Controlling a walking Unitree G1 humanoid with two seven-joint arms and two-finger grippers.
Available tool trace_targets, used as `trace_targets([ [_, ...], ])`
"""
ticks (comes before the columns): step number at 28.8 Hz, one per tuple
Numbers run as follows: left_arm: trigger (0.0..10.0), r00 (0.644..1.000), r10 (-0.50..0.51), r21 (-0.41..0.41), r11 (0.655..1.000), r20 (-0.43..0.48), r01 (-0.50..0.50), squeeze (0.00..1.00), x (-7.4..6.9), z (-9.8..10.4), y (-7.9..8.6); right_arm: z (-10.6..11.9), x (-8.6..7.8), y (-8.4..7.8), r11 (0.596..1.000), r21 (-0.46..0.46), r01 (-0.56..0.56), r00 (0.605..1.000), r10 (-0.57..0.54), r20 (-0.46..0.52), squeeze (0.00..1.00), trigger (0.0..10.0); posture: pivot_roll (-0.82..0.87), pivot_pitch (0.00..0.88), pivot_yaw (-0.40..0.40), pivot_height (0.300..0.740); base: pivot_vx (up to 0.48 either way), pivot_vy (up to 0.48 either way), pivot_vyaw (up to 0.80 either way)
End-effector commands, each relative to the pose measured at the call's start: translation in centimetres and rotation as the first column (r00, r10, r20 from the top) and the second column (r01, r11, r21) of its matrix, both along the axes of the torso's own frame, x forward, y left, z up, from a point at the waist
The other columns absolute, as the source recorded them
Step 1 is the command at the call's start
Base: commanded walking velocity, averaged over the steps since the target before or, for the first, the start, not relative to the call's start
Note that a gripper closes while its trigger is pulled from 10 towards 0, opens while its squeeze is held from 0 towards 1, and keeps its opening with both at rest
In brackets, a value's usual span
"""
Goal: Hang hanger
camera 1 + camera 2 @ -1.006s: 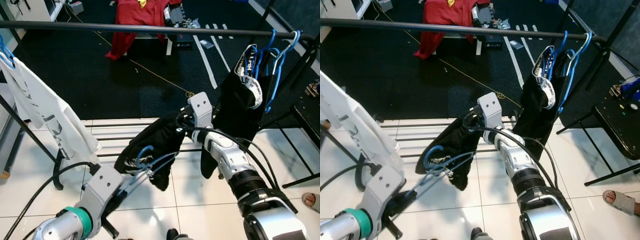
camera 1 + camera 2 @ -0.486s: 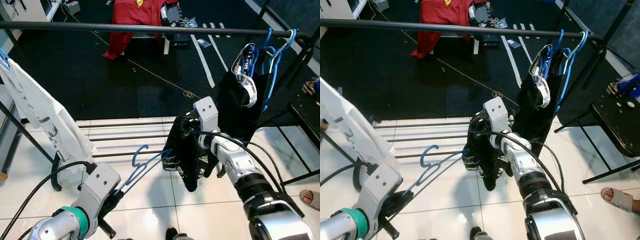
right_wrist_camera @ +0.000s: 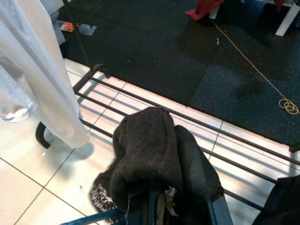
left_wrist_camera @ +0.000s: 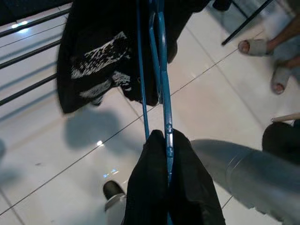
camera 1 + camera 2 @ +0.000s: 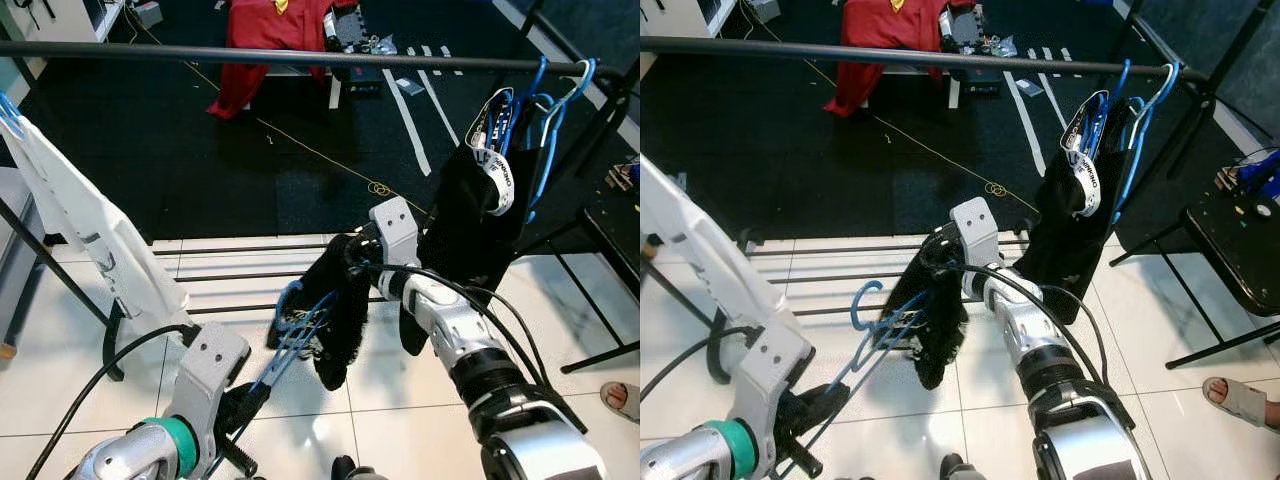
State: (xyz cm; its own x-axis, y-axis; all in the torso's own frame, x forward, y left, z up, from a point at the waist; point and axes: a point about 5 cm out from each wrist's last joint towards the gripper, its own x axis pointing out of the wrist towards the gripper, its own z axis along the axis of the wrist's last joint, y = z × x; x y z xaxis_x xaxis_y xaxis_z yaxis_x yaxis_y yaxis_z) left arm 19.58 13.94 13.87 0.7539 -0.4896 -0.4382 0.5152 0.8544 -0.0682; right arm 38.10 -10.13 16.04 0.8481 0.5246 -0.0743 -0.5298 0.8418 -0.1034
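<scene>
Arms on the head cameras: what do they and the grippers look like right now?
Both arms are silver metal with black joint bands and loose black cables. The left arm has a teal-green ring near the wrist and a grey perforated bracket; the right arm carries a similar bracket. The left gripper and right gripper each have long black fingers.

Since half a second ago, the blue hanger [image 5: 296, 330] in the left tool [image 4: 168, 154] lies against the black garment [image 5: 335, 305] again, its hook overlapping cloth, while the right tool [image 3: 157, 199] sits lower and further left.
</scene>
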Motion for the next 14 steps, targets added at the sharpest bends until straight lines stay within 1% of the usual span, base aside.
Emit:
trace_targets([
  [1, 10.0, 0.999, 0.036, -0.008, 0.999, -0.033, -0.036, 0.00, -0.1, -0.3, 0.0, 0.5, 0.1, 0.3, 0.999, 0.039, -0.001, 1.000, 0.001, 0.009, 0.00, 0.0, -0.01, 0.193, 0.016, 0.740, 0.000, 0.000, 0.00],
  [2, 10.0, 0.996, 0.073, -0.008, 0.997, -0.043, -0.073, 0.00, 0.2, -0.4, 0.1, 0.5, 0.0, 0.4, 0.999, 0.045, -0.003, 1.000, 0.003, 0.009, 0.00, 0.0, -0.01, 0.193, 0.016, 0.740, 0.000, 0.000, 0.00],
  [3, 10.0, 0.988, 0.147, 0.017, 0.989, -0.043, -0.146, 0.00, 0.6, -0.7, 0.5, 0.5, -0.1, 0.5, 0.999, 0.047, -0.009, 1.000, 0.009, 0.008, 0.00, 0.0, -0.01, 0.194, 0.017, 0.740, 0.000, 0.000, 0.00],
  [4, 10.0, 0.971, 0.236, 0.037, 0.971, -0.048, -0.234, 0.00, 1.1, -1.0, 1.0, 0.3, -0.3, 0.4, 0.999, 0.051, -0.013, 1.000, 0.013, 0.003, 0.00, 0.0, -0.01, 0.195, 0.016, 0.740, 0.000, 0.000, 0.00],
  [5, 10.0, 0.971, 0.236, 0.037, 0.971, -0.048, -0.234, 0.00, 1.1, -1.0, 1.0, 0.3, -0.3, 0.4, 0.999, 0.051, -0.013, 1.000, 0.013, 0.003, 0.00, 0.0, -0.01, 0.195, 0.016, 0.740, 0.000, 0.000, 0.00],
  [6, 10.0, 0.955, 0.292, 0.049, 0.956, -0.051, -0.289, 0.00, 1.3, -1.1, 1.3, 0.2, -0.5, 0.3, 0.998, 0.054, -0.015, 1.000, 0.015, 0.000, 0.00, 0.0, -0.02, 0.195, 0.016, 0.740, 0.000, 0.000, 0.00],
  [7, 10.0, 0.955, 0.292, 0.049, 0.956, -0.051, -0.289, 0.00, 1.3, -1.1, 1.3, 0.2, -0.5, 0.3, 0.998, 0.054, -0.015, 1.000, 0.015, 0.000, 0.00, 0.0, -0.02, 0.195, 0.016, 0.740, 0.000, 0.000, 0.00],
  [9, 10.0, 0.896, 0.442, 0.088, 0.895, -0.040, -0.437, 0.00, 1.9, -1.4, 2.3, -0.2, -0.8, -0.2, 0.999, 0.042, -0.001, 1.000, 0.001, -0.004, 0.00, 0.0, -0.02, 0.196, 0.017, 0.740, 0.000, 0.000, 0.00],
  [10, 10.0, 0.875, 0.482, 0.098, 0.874, -0.038, -0.477, 0.00, 2.0, -1.4, 2.5, -0.3, -0.9, -0.5, 0.999, 0.032, 0.010, 1.000, -0.010, -0.004, 0.00, 0.0, -0.02, 0.196, 0.017, 0.740, 0.000, 0.000, 0.00],
  [11, 10.0, 0.875, 0.482, 0.098, 0.874, -0.038, -0.477, 0.00, 2.0, -1.4, 2.5, -0.3, -0.9, -0.5, 0.999, 0.032, 0.010, 1.000, -0.010, -0.004, 0.00, 0.0, -0.02, 0.196, 0.017, 0.740, 0.000, 0.000, 0.00],
  [12, 10.0, 0.868, 0.496, 0.103, 0.865, -0.034, -0.491, 0.00, 2.0, -1.3, 2.6, -0.5, -0.8, -1.3, 0.999, 0.013, 0.048, 0.999, -0.048, -0.001, 0.00, 0.0, -0.02, 0.195, 0.017, 0.740, 0.000, 0.000, 0.00],
  [14, 10.0, 0.868, 0.496, 0.103, 0.865, -0.034, -0.491, 0.00, 2.0, -1.3, 2.6, -0.5, -0.8, -1.3, 0.999, 0.013, 0.048, 0.999, -0.048, -0.001, 0.00, 0.0, -0.02, 0.195, 0.017, 0.740, 0.000, 0.000, 0.00],
])
